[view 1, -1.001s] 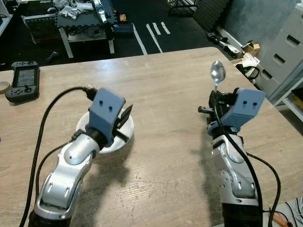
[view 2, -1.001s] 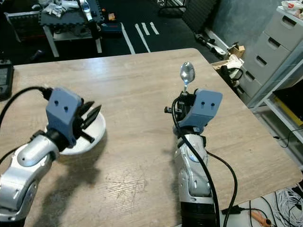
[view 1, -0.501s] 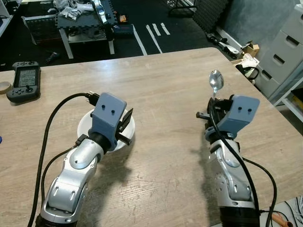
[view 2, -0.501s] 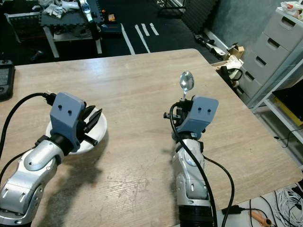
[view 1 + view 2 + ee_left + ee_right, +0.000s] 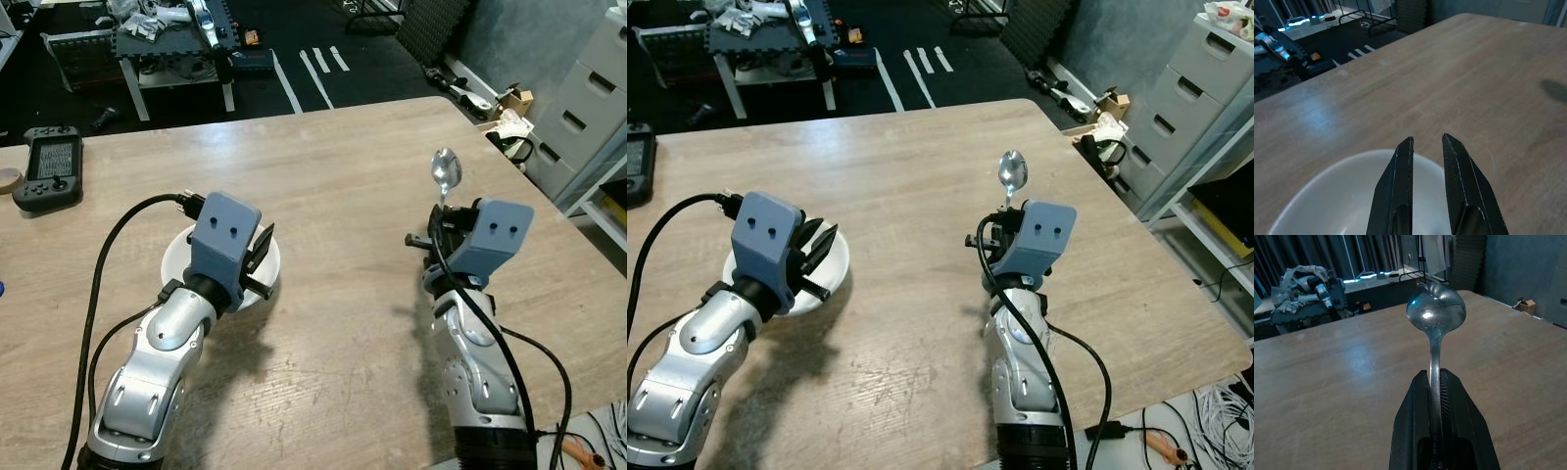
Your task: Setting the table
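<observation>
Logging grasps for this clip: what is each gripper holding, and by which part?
The right gripper clamps a metal spoon by its handle, bowl end out. The left gripper holds nothing, open over the white bowl.

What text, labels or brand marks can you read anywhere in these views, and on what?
None can be read.
Handheld console at the table's far left corner: its screen is too small and blurred to read.
Bowl, spoon, left hand and right hand: no markings show.
White floor stripes are plain lines, not letters.
</observation>
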